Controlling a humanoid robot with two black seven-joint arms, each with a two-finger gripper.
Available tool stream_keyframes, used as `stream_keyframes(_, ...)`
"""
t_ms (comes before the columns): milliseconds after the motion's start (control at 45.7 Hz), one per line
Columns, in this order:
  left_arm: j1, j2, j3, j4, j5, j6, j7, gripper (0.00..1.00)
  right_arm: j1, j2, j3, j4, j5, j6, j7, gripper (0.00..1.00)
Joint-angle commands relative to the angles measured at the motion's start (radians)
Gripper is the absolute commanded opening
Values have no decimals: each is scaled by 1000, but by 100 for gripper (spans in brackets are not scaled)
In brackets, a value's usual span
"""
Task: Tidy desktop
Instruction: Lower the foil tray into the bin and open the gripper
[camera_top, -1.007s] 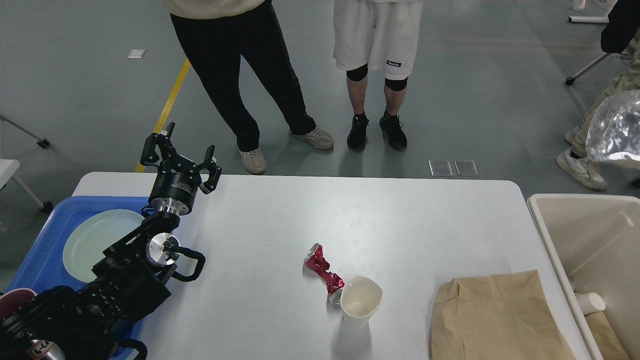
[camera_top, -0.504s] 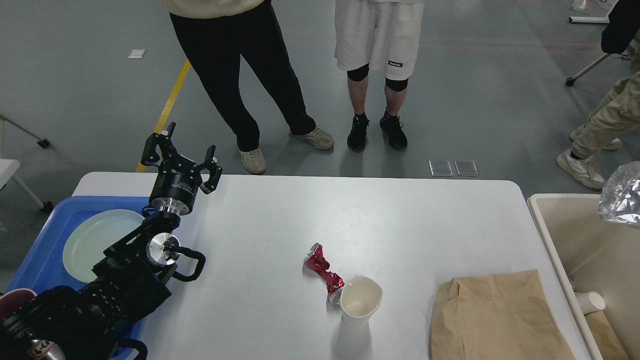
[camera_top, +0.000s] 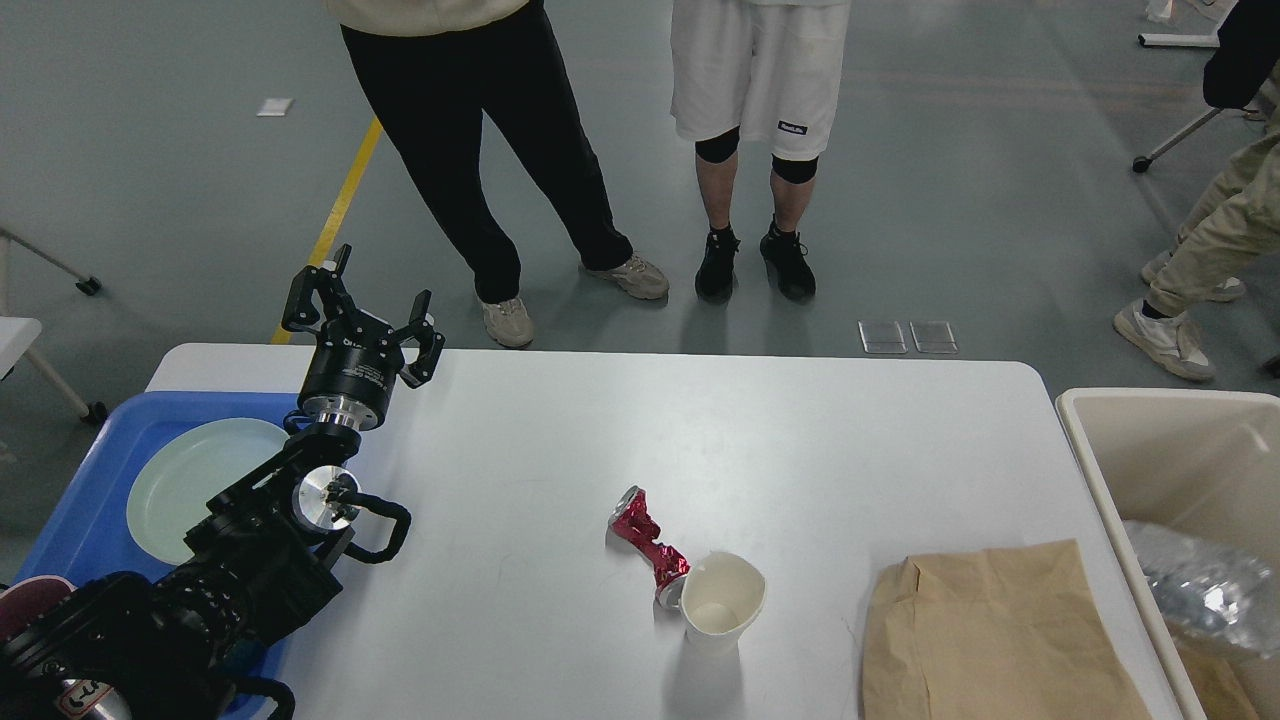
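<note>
Hovering with fingers apart and empty, the left claw (camera_top: 362, 308) is far from the white paper cup (camera_top: 721, 602) touching the crushed red can (camera_top: 648, 546) mid-counter (camera_top: 800, 440); right claw unseen.

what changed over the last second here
The crinkly clear plastic bag dropped from above the right edge of the view down into the beige bin, where it now lies and hides the small white cup seen there earlier. The left pincer stayed open and raised over the desktop. The crushed red can, paper cup and brown paper bag did not move.
</note>
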Motion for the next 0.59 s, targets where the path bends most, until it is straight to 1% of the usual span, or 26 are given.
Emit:
stream_keyframes(0, 0, 0, 0, 0, 0, 0, 0, 97, -10, 6, 0, 10, 0, 11, 0, 100)
stream_keyframes(219, 0, 0, 0, 0, 0, 0, 0, 97, 26, 13, -20, 71, -7, 32, 0, 100)
stream_keyframes(285, 0, 0, 0, 0, 0, 0, 1, 97, 73, 10, -43, 77, -15, 69, 0, 100)
stream_keyframes(416, 0, 0, 1, 0, 0, 0, 0, 97, 184, 4, -149, 106, -15, 153, 2, 100)
stream_keyframes(569, 0, 0, 0, 0, 0, 0, 0, 97, 329, 0, -247, 126, -18, 170, 2, 100)
